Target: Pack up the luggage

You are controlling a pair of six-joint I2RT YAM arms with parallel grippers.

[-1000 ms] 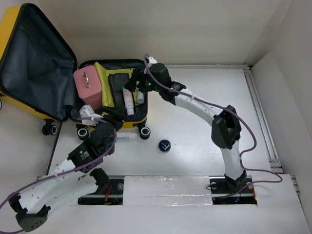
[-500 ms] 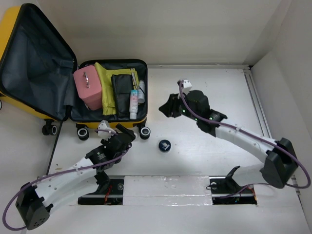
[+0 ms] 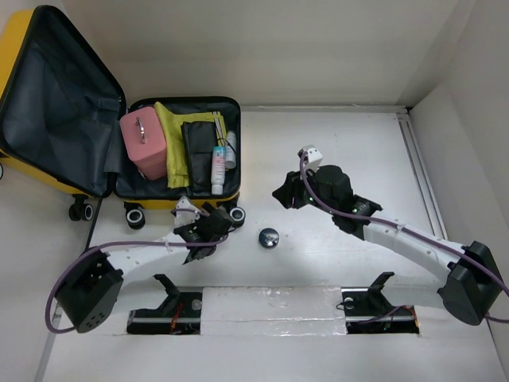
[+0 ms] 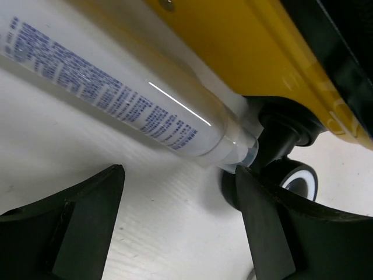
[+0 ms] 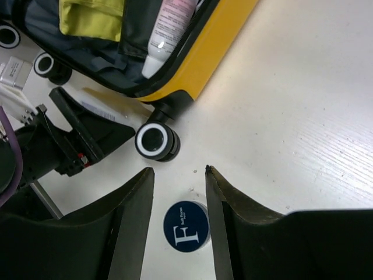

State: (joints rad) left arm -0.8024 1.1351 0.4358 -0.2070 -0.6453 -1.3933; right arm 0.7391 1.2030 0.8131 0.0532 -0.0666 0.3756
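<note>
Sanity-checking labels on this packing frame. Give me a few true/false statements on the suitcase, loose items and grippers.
1. The luggage lies open with its lid up. True.
2. The pink case sits on the table outside the luggage. False: it is inside the luggage.
3. A clear printed tube lies on the table against the luggage's yellow shell. True.
4. The left gripper is clamped on that tube. False: its jaws stand open, short of it.
5. The small round tin is on the table below the right gripper. True.
</note>
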